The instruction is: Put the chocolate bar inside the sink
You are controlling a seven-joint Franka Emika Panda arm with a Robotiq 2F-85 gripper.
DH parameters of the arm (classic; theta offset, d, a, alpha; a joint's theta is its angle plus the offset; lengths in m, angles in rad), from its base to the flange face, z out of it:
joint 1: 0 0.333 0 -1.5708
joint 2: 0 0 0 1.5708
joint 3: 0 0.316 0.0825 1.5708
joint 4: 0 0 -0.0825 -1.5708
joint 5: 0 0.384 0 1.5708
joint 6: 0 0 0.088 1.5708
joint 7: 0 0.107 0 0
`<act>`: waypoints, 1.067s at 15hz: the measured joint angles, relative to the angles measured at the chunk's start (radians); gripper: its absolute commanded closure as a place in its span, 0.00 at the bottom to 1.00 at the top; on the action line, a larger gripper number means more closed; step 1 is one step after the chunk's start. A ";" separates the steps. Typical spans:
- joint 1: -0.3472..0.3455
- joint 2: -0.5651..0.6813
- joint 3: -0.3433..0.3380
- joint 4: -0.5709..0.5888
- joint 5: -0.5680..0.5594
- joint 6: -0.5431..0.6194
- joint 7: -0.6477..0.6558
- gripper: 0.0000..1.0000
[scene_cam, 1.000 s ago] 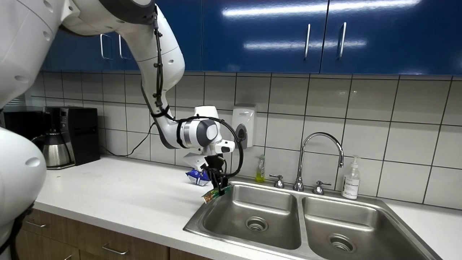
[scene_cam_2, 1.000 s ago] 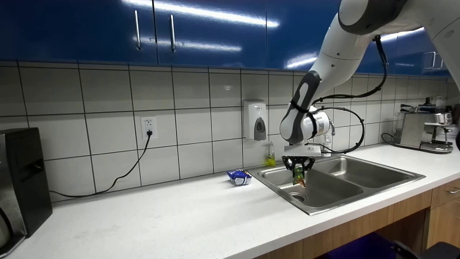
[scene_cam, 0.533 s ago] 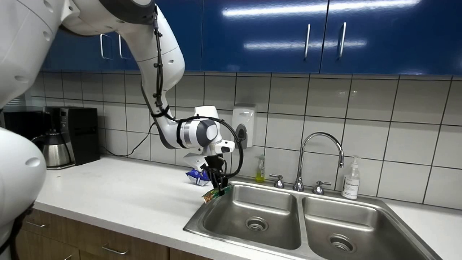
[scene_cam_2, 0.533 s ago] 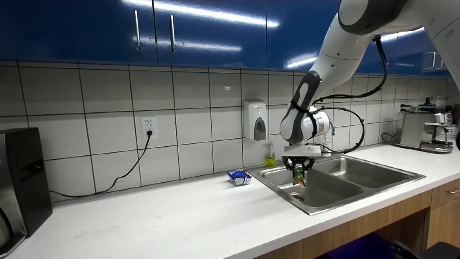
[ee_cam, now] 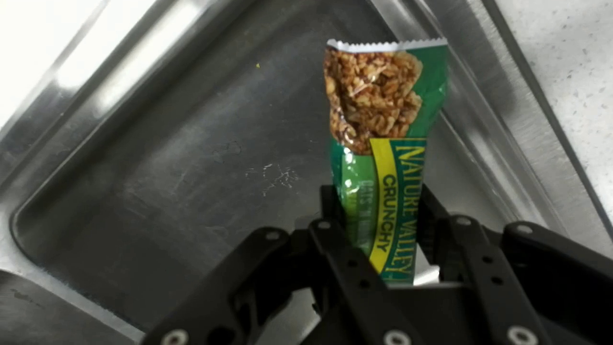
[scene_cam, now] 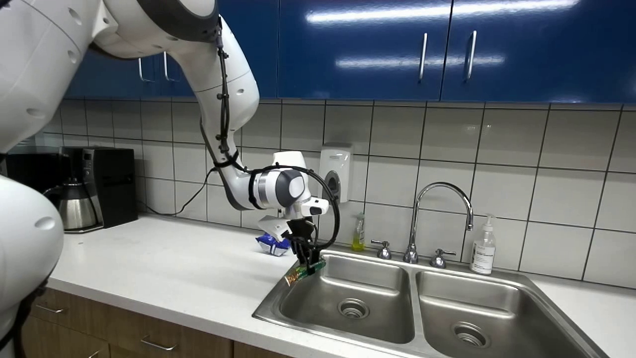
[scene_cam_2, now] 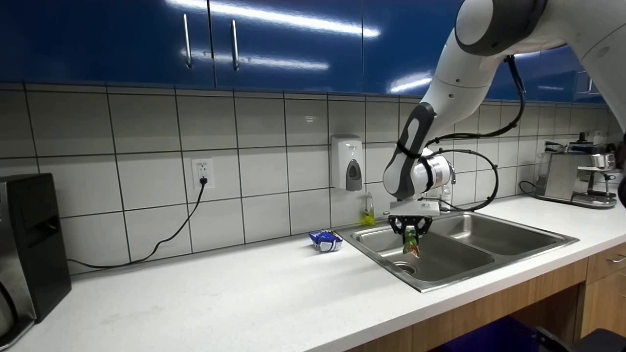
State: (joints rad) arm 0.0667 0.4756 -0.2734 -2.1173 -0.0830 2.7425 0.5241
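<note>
My gripper [ee_cam: 378,206] is shut on the chocolate bar [ee_cam: 383,115], a green-wrapped bar with a brown granola picture at its far end. The fingers hold it by its two long edges, and its near end is partly hidden between them. In both exterior views the gripper [scene_cam: 309,266] [scene_cam_2: 411,230] points down and holds the bar [scene_cam: 297,274] [scene_cam_2: 411,248] tilted. The bar is over the left side of one basin of the steel sink [scene_cam: 268,311] [scene_cam_2: 425,286], above its floor. In the wrist view the basin floor and sink rim [ee_cam: 531,139] lie below the bar.
A small blue packet [scene_cam: 273,244] [scene_cam_2: 325,241] lies on the white counter [scene_cam_2: 220,298] beside the sink. A curved faucet [scene_cam: 413,233], a yellow-green bottle [scene_cam: 358,233] and a pump bottle [scene_cam: 483,253] stand behind the basins. A wall dispenser [scene_cam_2: 347,164] hangs behind the arm.
The arm was still between the earlier frames. Now the gripper has moved slightly down and to the right in both exterior views, carrying the bar a little further over the basin.
</note>
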 measured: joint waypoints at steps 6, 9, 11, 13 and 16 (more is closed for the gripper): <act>-0.039 0.103 -0.014 0.091 0.041 0.000 -0.001 0.84; -0.067 0.177 -0.011 0.162 0.085 0.000 -0.012 0.84; -0.088 0.230 -0.008 0.218 0.116 0.000 -0.024 0.84; -0.114 0.282 0.001 0.276 0.144 -0.002 -0.039 0.84; -0.153 0.358 0.014 0.359 0.174 -0.006 -0.053 0.84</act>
State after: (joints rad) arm -0.0864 0.8335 -0.2590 -1.7581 0.0907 2.7362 0.4708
